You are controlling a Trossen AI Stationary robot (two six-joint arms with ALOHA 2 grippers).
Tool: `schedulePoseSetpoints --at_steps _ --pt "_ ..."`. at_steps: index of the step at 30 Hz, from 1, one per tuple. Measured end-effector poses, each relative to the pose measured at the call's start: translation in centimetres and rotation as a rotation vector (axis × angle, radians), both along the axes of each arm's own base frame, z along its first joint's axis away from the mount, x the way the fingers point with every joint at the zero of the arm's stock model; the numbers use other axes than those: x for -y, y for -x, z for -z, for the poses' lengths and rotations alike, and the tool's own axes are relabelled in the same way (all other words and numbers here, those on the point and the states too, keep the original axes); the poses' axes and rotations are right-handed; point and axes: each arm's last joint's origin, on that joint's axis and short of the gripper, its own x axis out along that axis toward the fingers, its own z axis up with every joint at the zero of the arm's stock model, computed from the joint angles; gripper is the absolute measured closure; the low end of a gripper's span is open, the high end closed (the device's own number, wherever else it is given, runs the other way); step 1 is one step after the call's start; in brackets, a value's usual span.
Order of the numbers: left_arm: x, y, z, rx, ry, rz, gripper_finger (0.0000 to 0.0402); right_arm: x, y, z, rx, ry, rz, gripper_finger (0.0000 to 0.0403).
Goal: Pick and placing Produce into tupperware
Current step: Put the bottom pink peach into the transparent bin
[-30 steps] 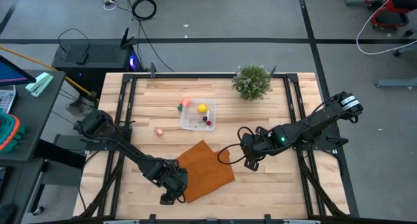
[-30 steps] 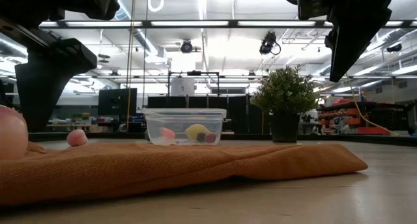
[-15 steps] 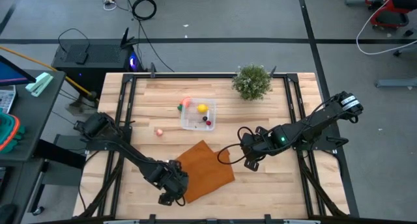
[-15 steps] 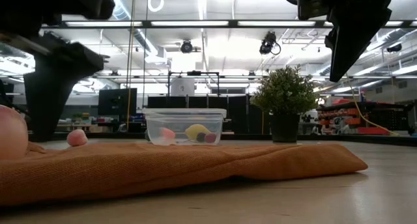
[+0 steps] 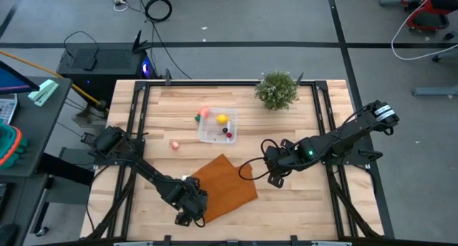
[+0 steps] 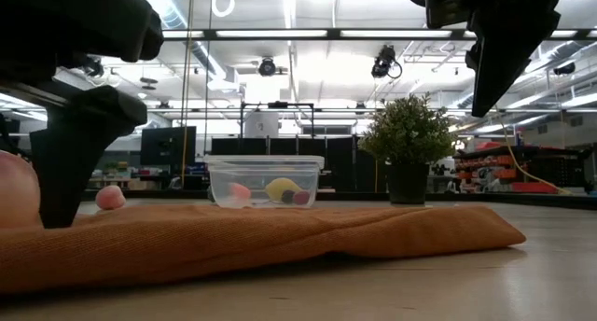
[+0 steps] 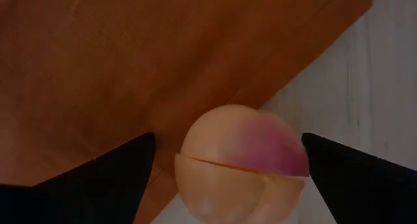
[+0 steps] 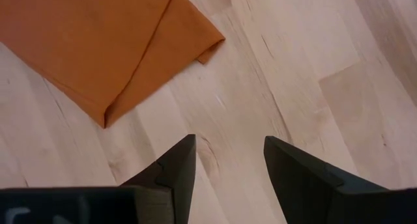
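Note:
My left gripper (image 5: 191, 211) is low over the near left corner of the orange mat (image 5: 225, 185) and is open. Its fingers stand on either side of the peach-orange round fruit (image 7: 241, 164) with a small gap. The fruit rests at the mat's edge, partly over the wood. In the low view one left finger (image 6: 75, 162) stands beside the fruit (image 6: 13, 192). The clear tupperware (image 5: 217, 126) holds the yellow lemon (image 5: 222, 119) and red and dark pieces. A pink piece (image 5: 174, 144) and two more pieces (image 5: 202, 114) lie on the table outside it. My right gripper (image 5: 274, 176) hovers open, right of the mat.
A bushy potted plant (image 5: 277, 89) stands at the far edge, right of the tupperware. The mat's right corner (image 8: 195, 38) lies just ahead of my right gripper (image 8: 228, 165). Bare wood lies near the right arm. Dark frame rails run along both sides of the table.
My left gripper has come down toward the mat's near left corner. Its finger has dropped beside the peach-orange fruit and now stands right of it in the low view. The fruit and the right arm have stayed put.

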Motion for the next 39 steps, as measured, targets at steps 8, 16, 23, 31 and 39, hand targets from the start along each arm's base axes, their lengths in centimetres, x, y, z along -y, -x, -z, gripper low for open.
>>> schedulePoseSetpoints --at_steps 8,16,23,31,39 --pt "0.0 0.0 0.0 -0.001 0.0 -0.001 0.0035 0.0 0.0 0.0 0.004 0.003 0.002 0.0251" --pt "0.0 0.0 0.0 -0.003 0.001 -0.008 0.0078 0.0 0.0 0.0 0.004 0.004 0.004 0.0251" --pt "0.0 0.0 0.0 -0.006 0.0 -0.008 0.0108 0.0 0.0 0.0 0.004 0.004 0.005 0.0251" --pt "0.0 0.0 -0.9 -0.028 -0.009 -0.027 0.0122 0.0 0.0 0.0 0.004 0.004 0.005 0.0251" --pt "-0.1 -0.1 -2.0 -0.049 -0.031 -0.006 0.0123 0.0 0.0 0.0 0.004 0.005 0.004 0.0251"
